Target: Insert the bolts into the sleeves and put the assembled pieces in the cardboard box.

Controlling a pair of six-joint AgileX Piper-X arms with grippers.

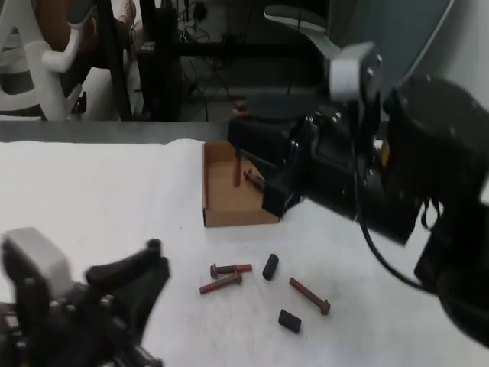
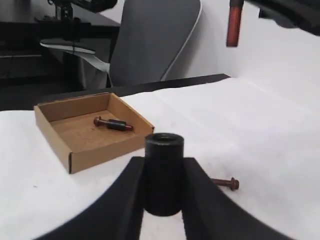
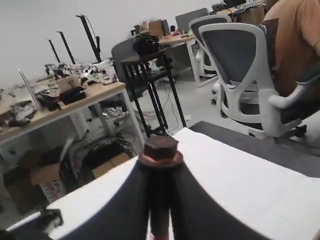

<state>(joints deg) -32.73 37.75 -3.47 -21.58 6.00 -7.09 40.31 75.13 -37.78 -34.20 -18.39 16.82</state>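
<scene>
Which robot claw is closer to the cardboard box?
Right. The right gripper holds a bolt up in the air, right by the cardboard box. The left gripper holds a sleeve over the bench's near side, well apart from the box.

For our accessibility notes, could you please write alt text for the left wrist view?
The left tool grips a black sleeve upright over the white bench. Beyond it, a cardboard box holds one assembled piece; a loose bolt lies on the bench nearby.
</scene>
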